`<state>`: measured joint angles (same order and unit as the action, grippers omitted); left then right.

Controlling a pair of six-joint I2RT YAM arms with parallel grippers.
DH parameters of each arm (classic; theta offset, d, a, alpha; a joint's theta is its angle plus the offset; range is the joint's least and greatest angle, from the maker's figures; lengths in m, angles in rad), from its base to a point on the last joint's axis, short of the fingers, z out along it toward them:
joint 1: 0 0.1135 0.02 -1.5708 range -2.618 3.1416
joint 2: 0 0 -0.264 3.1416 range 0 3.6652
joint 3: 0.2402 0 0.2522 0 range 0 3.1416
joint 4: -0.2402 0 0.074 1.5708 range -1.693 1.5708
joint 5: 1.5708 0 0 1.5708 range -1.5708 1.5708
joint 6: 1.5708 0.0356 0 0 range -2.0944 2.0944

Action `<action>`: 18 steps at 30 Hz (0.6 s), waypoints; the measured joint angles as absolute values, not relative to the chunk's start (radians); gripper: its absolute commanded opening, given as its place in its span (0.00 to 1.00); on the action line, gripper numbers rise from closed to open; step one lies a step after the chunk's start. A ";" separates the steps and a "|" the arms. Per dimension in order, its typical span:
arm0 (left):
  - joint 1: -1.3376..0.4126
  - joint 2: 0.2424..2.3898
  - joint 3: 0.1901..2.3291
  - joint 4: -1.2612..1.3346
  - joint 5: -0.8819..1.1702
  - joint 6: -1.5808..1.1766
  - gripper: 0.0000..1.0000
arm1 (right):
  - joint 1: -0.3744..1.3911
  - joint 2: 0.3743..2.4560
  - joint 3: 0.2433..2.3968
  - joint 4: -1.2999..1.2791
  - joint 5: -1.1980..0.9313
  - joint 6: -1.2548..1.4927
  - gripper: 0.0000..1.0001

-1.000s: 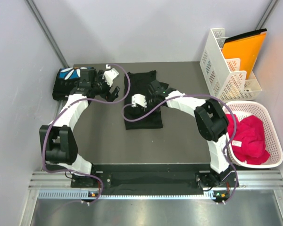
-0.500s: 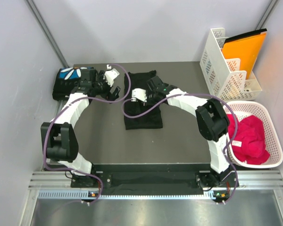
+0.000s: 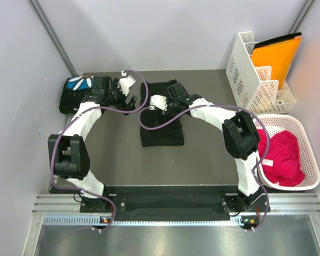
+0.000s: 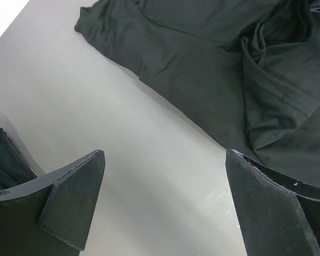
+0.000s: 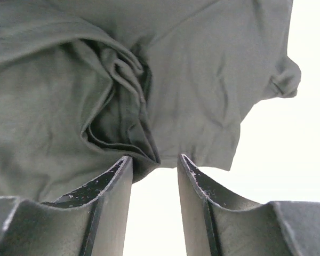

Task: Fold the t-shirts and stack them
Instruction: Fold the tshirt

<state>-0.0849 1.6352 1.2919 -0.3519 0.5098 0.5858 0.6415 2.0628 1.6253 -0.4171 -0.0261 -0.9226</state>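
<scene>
A black t-shirt (image 3: 161, 128) lies partly folded in the middle of the table, with a bunched fold (image 5: 117, 106) near its edge and a sleeve (image 5: 282, 80) sticking out. My right gripper (image 5: 156, 157) hovers over its far part (image 3: 159, 108), open, with nothing between the fingers. The fold's edge lies just past the left fingertip (image 5: 122, 168). A second t-shirt (image 3: 77, 90), folded, with a blue and white print, sits at the far left corner. My left gripper (image 4: 165, 153) stands wide open over bare table (image 3: 129, 102), between the two shirts, beside the black cloth (image 4: 213, 69).
A white basket (image 3: 309, 144) of red cloth stands at the right edge. A white file rack (image 3: 245, 69) with an orange folder (image 3: 277, 56) is at the back right. Grey walls close in the left and back. Purple cables loop over the table.
My right gripper moved toward the far edge over the black shirt, then its jaws parted and let the cloth go. The left arm barely shifted.
</scene>
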 measured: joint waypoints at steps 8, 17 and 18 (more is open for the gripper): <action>-0.086 1.636 1.311 -0.361 0.532 0.584 0.99 | 0.636 2.071 1.625 -0.378 0.049 -0.912 0.38; -0.097 1.646 1.317 -0.377 0.566 0.582 0.99 | 0.608 2.103 1.626 -0.312 0.183 -0.895 0.39; -0.102 1.646 1.321 -0.382 0.575 0.583 0.99 | 0.600 2.103 1.626 -0.318 0.174 -0.886 0.39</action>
<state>-0.1017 1.6459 1.3209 -0.3820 0.5751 0.5827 0.5999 2.1033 1.6260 -0.3180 0.1738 -0.8864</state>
